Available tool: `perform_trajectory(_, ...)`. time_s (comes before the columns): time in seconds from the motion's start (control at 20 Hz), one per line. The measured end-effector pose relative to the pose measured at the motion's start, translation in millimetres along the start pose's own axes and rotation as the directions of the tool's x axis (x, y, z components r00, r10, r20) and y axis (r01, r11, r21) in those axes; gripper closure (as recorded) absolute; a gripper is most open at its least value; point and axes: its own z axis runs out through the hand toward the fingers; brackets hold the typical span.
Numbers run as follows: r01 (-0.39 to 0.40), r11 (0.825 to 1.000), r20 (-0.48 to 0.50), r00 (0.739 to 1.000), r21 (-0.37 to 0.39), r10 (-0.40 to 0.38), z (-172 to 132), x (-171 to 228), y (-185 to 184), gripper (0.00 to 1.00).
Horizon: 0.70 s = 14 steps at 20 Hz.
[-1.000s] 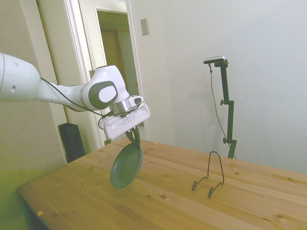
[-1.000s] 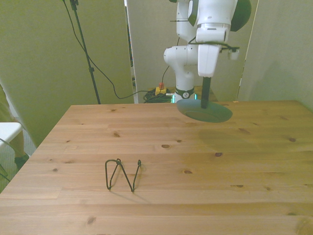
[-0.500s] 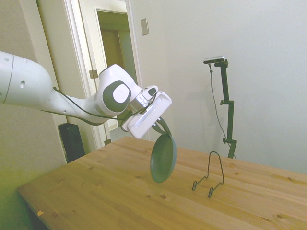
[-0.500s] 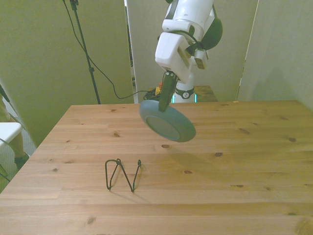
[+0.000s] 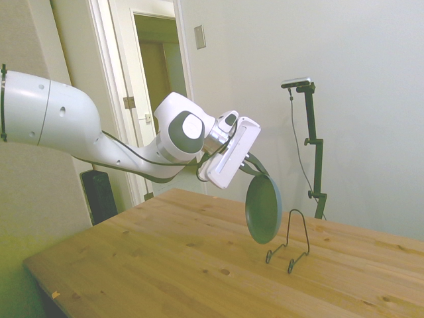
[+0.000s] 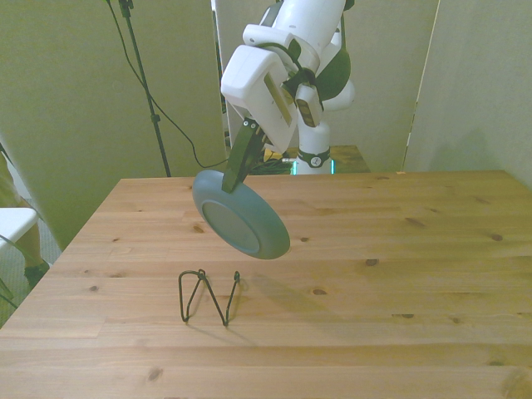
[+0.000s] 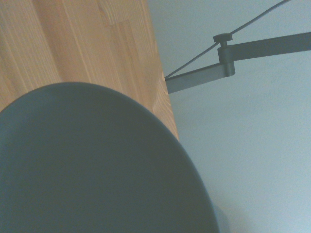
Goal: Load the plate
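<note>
Above the worktop (image 5: 165, 265) my tool (image 6: 238, 170) pinches the plate (image 6: 241, 226) by its rim; seating it in the wire stand (image 6: 208, 297) remains.

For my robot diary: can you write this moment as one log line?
gripper: shut on plate rim | plate: tilted, in air | wire stand: on table, no plate in it yet

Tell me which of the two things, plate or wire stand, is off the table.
The green plate: the gripper holds it by the rim, tilted in the air. The black wire stand rests on the wooden table, empty.
</note>
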Motion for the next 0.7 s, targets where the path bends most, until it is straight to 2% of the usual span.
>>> perform_trajectory(0.2,0.023,1.0,0.001,1.0,-0.001,-0.023,8.6,2.2,10.8,1.0)
perform_trajectory(0.35,0.071,0.997,-0.012,0.997,0.037,-0.07,16.6,5.3,23.9,1.0)
perform_trajectory(0.5,0.145,0.986,-0.04,0.989,0.076,-0.143,24.9,8.7,37.2,1.0)
perform_trajectory(0.7,0.233,0.969,-0.065,0.971,0.086,-0.228,38.0,10.1,54.3,1.0)
